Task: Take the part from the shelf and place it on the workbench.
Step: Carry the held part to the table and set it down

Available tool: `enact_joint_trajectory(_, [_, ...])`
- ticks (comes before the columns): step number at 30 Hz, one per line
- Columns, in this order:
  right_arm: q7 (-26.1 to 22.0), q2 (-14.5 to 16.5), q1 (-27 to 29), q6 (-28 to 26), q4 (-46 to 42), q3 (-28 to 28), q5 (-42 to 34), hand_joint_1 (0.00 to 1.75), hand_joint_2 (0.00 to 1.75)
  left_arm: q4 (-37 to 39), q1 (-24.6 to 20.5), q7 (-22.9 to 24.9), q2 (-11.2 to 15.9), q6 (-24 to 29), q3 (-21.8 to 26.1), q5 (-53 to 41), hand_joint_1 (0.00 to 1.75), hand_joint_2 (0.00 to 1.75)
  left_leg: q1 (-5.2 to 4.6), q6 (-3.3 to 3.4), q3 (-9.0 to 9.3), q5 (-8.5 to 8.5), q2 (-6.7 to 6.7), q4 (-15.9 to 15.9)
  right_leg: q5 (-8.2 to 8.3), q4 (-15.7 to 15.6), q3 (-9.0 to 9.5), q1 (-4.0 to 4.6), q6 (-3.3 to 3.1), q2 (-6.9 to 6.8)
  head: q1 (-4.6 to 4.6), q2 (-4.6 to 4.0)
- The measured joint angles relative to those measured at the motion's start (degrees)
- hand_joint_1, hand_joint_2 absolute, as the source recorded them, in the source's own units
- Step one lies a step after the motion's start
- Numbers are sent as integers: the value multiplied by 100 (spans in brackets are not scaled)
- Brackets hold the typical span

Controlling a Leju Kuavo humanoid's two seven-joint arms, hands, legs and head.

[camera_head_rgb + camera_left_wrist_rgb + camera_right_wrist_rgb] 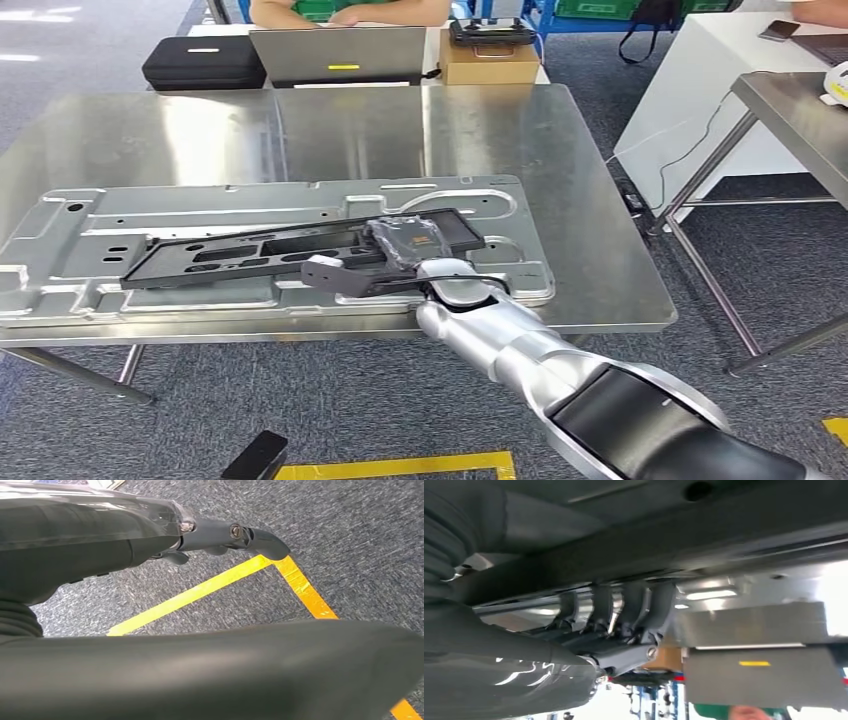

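Right hand (405,243) reaches in over the near edge of the steel worktop (560,180). Its fingers (634,607) are bent down over the far edge of the black part (300,252), a long flat slotted frame; the hand holds it near its right end. In the right wrist view the fingers hook side by side against the dark bar of the part, slightly spread.

The part lies lengthwise on a large silver stamped panel (90,235) that covers the near half of the worktop. Most of the part stretches away from the fingers toward the robot's left. Whether the held end is resting on the panel or lifted just off it cannot be told.

Left hand (235,535) hangs low over grey carpet (350,540) marked with yellow tape (200,592). Its dark fingers are extended, nothing between them.

Beyond the fingers, at the far edge of the worktop: an open laptop (338,55), a black case (203,62), a cardboard box (488,62). A person in green (350,10) sits behind the laptop. A second steel table (795,110) stands well off to the right.
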Motion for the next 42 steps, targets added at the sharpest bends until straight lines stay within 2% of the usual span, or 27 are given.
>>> enact_joint_trajectory(4, [-114, 21, 7, -69, 74, -23, 80, 0, 175, 0, 5, 102, -6, 82, -29, 9, 0, 0, 0, 0, 4, 0, 2, 0, 2, 1, 1, 0, 0, 5, 0, -1])
enact_joint_trajectory(16, [-635, 24, 172, -499, -104, -190, 16, 0, 175, 0, 82, 107, -4, 291, -29, 150, 0, 0, -1, 0, 3, -1, 2, 0, -2, 0, -1, 0, 3, 3, 0, -1])
enact_joint_trajectory(23, [-1111, -200, 625, -850, -666, -355, -156, 0, 175, 0, 217, 45, 6, 382, -12, 286, 0, 0, -1, 0, 3, -1, 2, 0, -2, 0, 0, -1, 4, 2, 0, 0])
enact_joint_trajectory(33, [-1585, -925, 1516, -653, -2245, -396, -21, 0, 175, 0, 379, -100, 81, 440, 50, 474, 0, 0, -2, 3, 2, -3, 1, 0, -2, -1, 0, -1, 4, -1, 0, -1])
enact_joint_trajectory(38, [-1646, -1379, 2029, -655, -3371, -302, 154, 0, 175, 0, 428, -157, 114, 476, 122, 593, 0, 0, -2, 4, 3, -4, 1, 0, -3, -1, 0, -1, 4, 0, 0, -1])
enact_joint_trajectory(42, [-1569, -1684, 2516, -876, -4206, -164, 548, 0, 175, 0, 477, -160, 137, 479, 185, 666, 0, 0, -11, 21, 1, -16, 0, 14, -1, -13, 2, -18, 15, -2, -1, -1])
